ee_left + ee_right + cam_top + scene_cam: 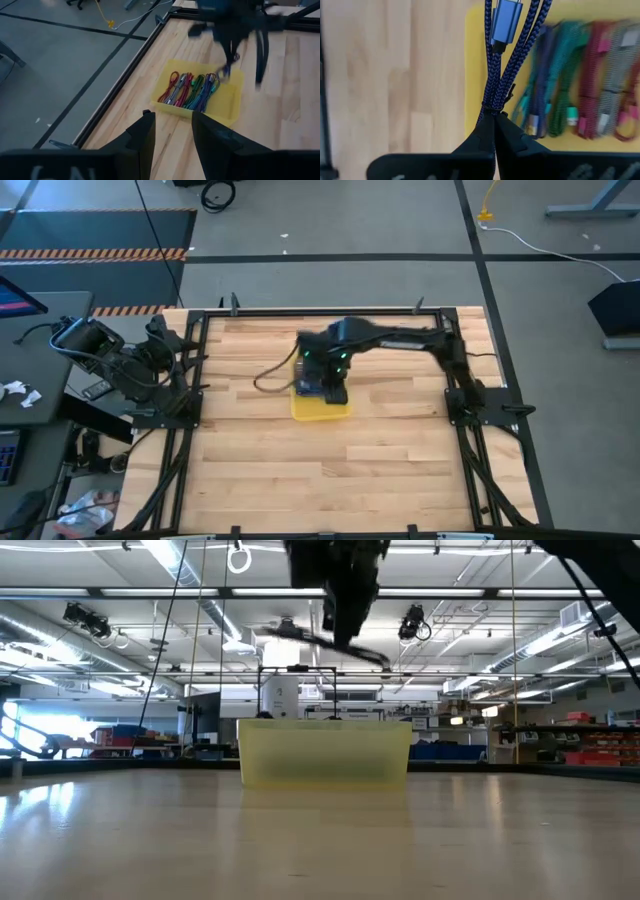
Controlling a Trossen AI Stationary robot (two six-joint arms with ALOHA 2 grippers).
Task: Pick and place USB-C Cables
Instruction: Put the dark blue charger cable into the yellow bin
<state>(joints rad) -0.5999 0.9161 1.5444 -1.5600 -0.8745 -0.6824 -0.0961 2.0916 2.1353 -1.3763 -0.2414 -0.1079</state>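
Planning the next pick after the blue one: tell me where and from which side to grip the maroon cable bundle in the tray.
Grip the maroon cable bundle across its middle, probably coming straight down from above. It lies flat in the middle of the row in the yellow tray, with other cable bundles close on both sides. The right gripper is shut on the blue cable.

The right tool (334, 392) hangs over the yellow tray (318, 412) with a blue cable (512, 55) pinched, blocking access from above there. The wooden surface (330, 470) around the tray lies open. The left tool (172, 132), fingers parted, sits at the left edge.
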